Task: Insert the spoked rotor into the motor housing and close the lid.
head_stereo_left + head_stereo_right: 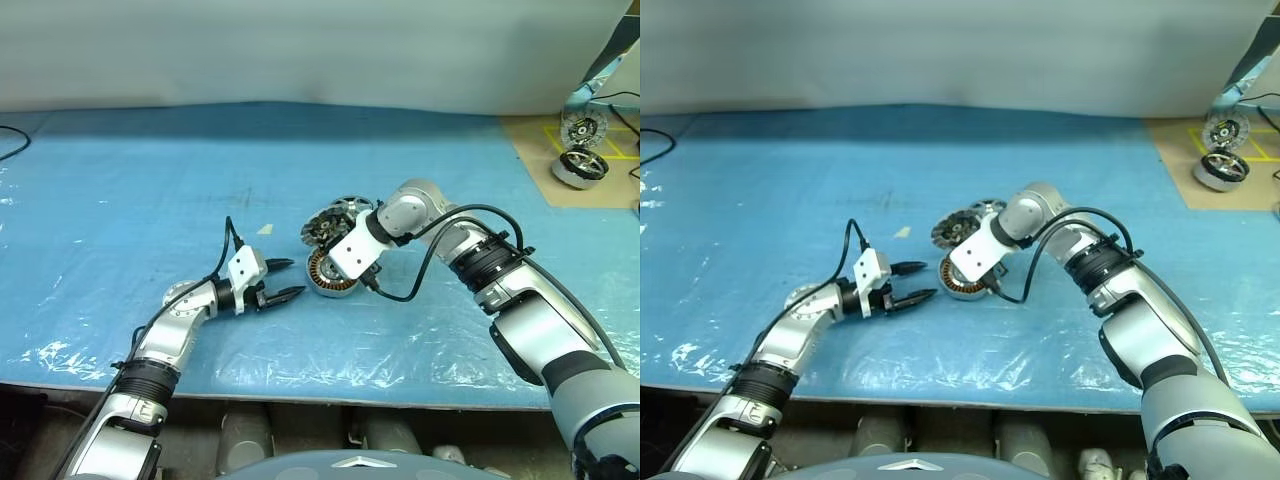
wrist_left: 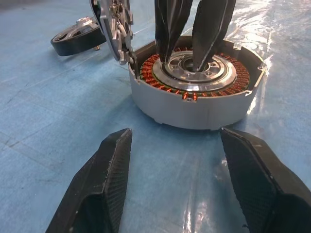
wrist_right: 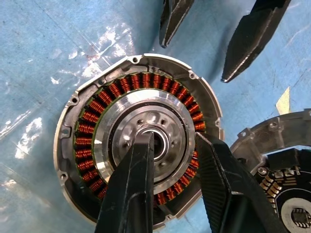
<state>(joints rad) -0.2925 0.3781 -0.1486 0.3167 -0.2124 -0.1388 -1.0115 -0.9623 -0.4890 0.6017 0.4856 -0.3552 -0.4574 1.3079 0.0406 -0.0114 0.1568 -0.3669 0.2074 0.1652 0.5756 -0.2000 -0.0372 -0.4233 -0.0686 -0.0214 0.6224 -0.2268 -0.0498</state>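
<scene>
Two grippers work at frame centre on the blue sheet (image 1: pixel 120 180). The housing (image 3: pixel 138 145) sits flat there, copper windings exposed. The right gripper (image 3: pixel 177 145) points down into it, fingers part-spread at the hub, grasping nothing visible. The left gripper (image 1: pixel 288 279), released and empty, lies just left of the housing. The rotor (image 2: pixel 77 38) lies beyond it; a lid (image 2: pixel 114 29) leans against the housing.
</scene>
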